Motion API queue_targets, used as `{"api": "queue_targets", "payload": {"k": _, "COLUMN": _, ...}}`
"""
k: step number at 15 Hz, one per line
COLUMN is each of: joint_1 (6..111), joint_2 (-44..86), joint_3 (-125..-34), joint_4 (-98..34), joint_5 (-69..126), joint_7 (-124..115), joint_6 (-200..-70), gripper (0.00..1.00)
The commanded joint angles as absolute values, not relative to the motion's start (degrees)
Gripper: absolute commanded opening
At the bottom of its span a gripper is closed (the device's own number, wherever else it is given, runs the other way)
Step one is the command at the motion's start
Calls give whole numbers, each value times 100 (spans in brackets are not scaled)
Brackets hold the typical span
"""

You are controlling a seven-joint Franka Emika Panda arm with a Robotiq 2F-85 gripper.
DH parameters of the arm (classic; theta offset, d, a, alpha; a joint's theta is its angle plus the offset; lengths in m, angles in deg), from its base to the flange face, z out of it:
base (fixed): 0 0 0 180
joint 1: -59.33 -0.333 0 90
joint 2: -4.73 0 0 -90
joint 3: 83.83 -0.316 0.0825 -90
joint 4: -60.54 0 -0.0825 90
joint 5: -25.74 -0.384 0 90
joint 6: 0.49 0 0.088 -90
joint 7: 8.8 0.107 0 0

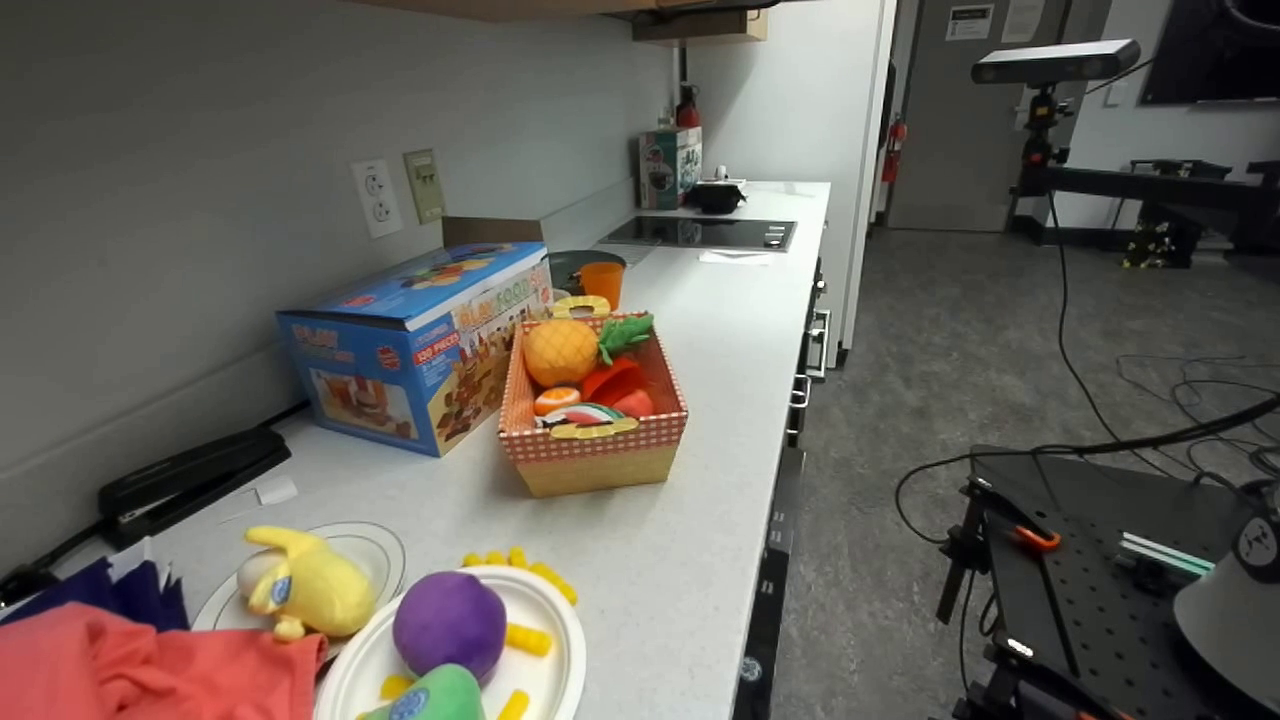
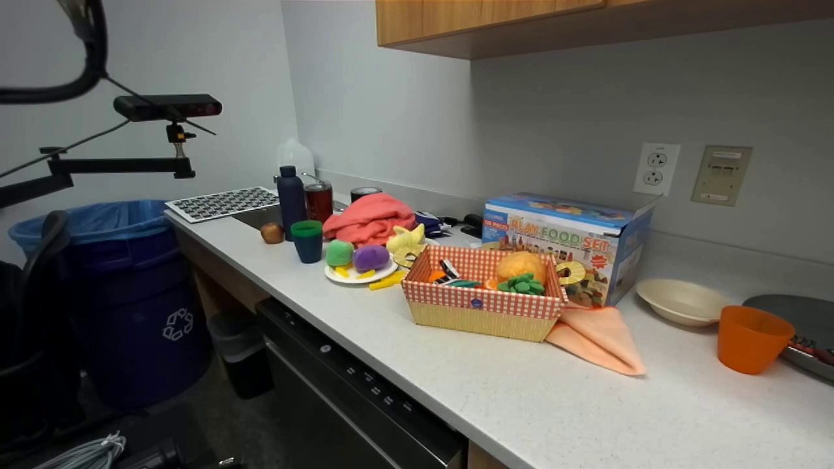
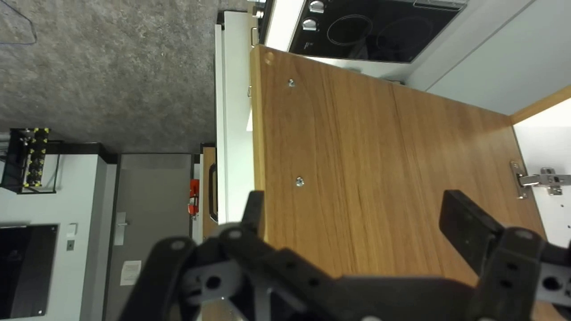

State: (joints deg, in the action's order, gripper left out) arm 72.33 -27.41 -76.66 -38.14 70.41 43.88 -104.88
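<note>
My gripper (image 3: 354,200) is open and empty in the wrist view, its black fingers spread wide. A wooden cabinet door (image 3: 352,133) stands open in front of it, with a metal hinge (image 3: 542,179) at right. The left finger overlaps the door's pale edge in the picture; I cannot tell whether they touch. The right finger is in front of the door's face. The gripper is out of sight in both exterior views. There, a checked basket (image 1: 590,470) (image 2: 482,316) holds a toy pineapple (image 1: 560,352) (image 2: 521,266) and other play food on the white counter.
A play food box (image 1: 365,340) stands behind the basket. A white plate (image 1: 565,650) holds plush toys. An orange cup (image 2: 752,339) and a pink cloth (image 2: 371,218) lie along the counter. A wall cabinet (image 2: 541,32) hangs above. A black cooktop (image 3: 366,29) shows past the door.
</note>
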Motion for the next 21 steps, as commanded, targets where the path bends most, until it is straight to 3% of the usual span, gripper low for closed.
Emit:
{"api": "queue_targets", "payload": {"k": 1, "joint_1": 7340, "joint_2": -2525, "joint_3": -7935, "joint_4": -3712, "joint_5": 6857, "joint_7": 4881, "joint_6": -10516, "gripper": 100}}
{"api": "queue_targets", "payload": {"k": 21, "joint_1": 7850, "joint_2": -754, "joint_3": -6849, "joint_4": -3416, "joint_5": 7336, "joint_7": 6285, "joint_6": -12403, "gripper": 100}}
